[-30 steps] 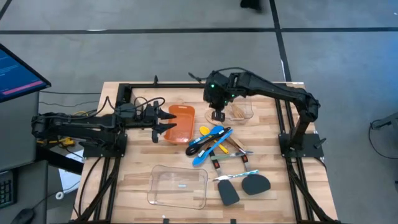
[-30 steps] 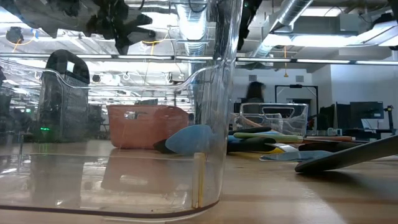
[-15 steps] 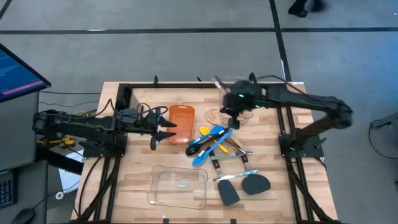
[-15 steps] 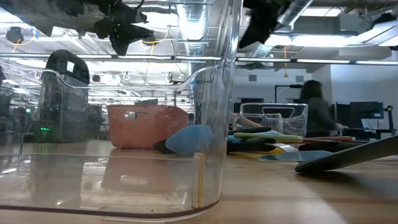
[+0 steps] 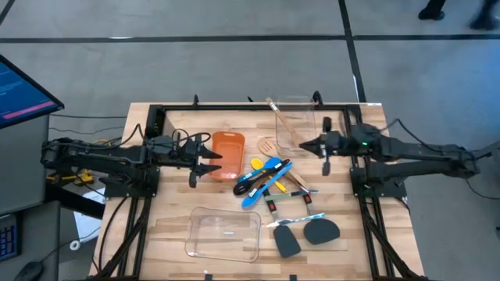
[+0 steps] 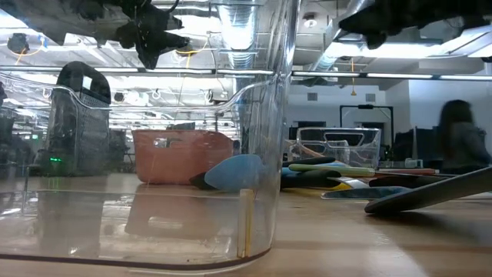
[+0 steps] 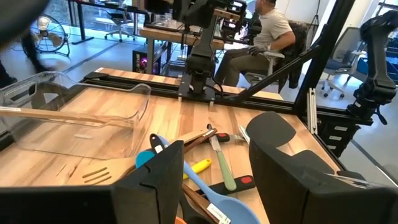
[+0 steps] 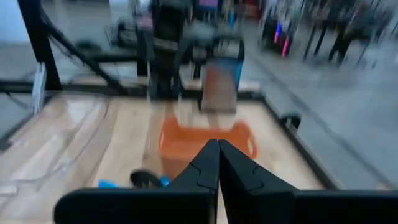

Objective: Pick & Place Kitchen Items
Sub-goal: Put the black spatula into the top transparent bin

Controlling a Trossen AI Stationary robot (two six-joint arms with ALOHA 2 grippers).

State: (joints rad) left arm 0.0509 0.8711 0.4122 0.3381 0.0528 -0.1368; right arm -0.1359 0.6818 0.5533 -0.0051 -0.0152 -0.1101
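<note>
Since half a second earlier, the right arm has swung away from the utensil pile toward the tabletop's right edge, while the left arm is unchanged. Right tool now hovers at the right side of the tabletop, just beside the clear container at the far edge; its fingers are pressed together with nothing between them. A long wooden spoon lies slanted in that container. Left tool is partly open and empty, poised over the left end of the orange bin. Kitchen items lie clustered at the tabletop's centre, between the two tools and touching neither: a blue spoon, a yellow spoon and a slotted wooden turner among them. Two black spatulas rest nearer the front edge, beside a second clear container. In the low view a person shows in the room behind.
</note>
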